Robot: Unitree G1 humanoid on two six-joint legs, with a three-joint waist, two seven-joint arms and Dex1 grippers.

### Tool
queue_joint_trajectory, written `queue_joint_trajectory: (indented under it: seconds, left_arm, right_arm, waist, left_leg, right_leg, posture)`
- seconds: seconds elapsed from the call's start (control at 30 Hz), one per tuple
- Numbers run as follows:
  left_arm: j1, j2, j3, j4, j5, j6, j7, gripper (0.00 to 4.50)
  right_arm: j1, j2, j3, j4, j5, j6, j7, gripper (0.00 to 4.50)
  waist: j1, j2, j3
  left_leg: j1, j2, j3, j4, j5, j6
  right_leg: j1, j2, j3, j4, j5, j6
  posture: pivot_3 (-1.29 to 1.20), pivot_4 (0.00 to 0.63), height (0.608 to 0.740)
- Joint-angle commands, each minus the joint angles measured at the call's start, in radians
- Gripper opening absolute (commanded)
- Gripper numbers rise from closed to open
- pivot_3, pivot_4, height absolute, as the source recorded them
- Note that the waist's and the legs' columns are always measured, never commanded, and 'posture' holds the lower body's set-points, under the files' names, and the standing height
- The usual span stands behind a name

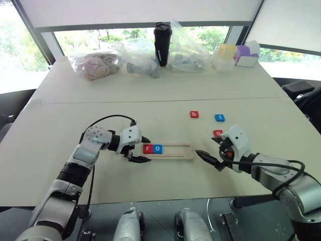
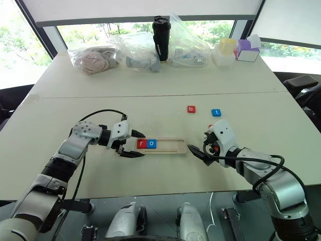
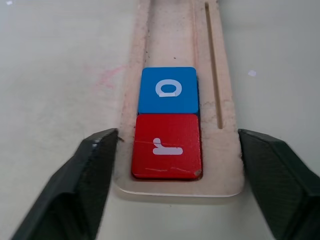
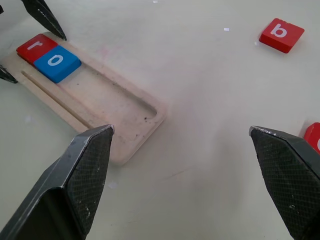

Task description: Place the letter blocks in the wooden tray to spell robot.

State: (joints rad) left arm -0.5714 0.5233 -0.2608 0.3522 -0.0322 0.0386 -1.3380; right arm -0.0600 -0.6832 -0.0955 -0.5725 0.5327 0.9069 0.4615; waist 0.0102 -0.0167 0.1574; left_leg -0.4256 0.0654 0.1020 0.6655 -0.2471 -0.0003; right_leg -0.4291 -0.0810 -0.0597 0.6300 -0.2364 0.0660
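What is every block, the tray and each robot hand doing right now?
red r block: in tray, at its end.
blue o block: in tray, touching r.
wooden tray: rest empty.
red b block: loose on table.
blue t block: loose on table.
red block: loose by right end effector.
left end effector: holding tray's left end.
right end effector: open, empty.

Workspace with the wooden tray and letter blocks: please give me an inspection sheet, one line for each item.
Surface: pale table, a seam running across it.
Job's things: wooden tray holds the red r block and the blue o block side by side at its left end; the rest of it is empty. Red b block, blue t block and another red block lie loose on the table.
Clutter: plastic bags, black tumbler, small boxes at the far edge.
Grippers: left gripper holding the tray's left end; right gripper open, empty, right of the tray.
Cables: black cable looping over the left arm; another along the right arm.
Surroundings: windows with greenery outside.
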Motion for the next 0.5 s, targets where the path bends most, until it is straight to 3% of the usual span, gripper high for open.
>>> queue_joint_trajectory:
  seconds: [0.03,0.33,0.5]
  left_arm:
    - [-0.004,0.013,-0.027,0.010,0.010,0.000,-0.019,4.48]
    - [-0.034,0.037,0.041,-0.016,-0.027,0.023,0.038,4.48]
    - [-0.016,0.195,0.169,-0.336,-0.240,0.353,-0.039,4.48]
  right_arm:
    - [-0.006,0.006,-0.012,-0.014,-0.006,-0.021,0.004,4.50]
    - [0.011,0.002,-0.029,-0.022,-0.009,-0.023,0.008,4.50]
    - [-0.052,0.037,-0.078,0.000,0.039,-0.020,0.008,4.50]
  waist:
    - [0.000,0.000,0.000]
    - [0.001,0.000,0.000]
    - [-0.009,-0.001,0.002]
  left_leg:
    - [0.000,0.000,0.000,0.000,0.000,0.000]
    - [0.000,0.000,0.000,0.000,0.000,0.000]
    - [-0.002,0.001,-0.001,0.000,0.000,0.000]
  right_leg:
    - [0.000,0.000,0.000,0.000,0.000,0.000]
    - [0.000,0.000,0.000,0.000,0.000,0.000]
    - [-0.002,0.001,0.000,0.000,0.000,0.000]
  posture:
    - [0.00,0.150,0.740]
    - [0.00,0.150,0.740]
    - [0.00,0.150,0.740]
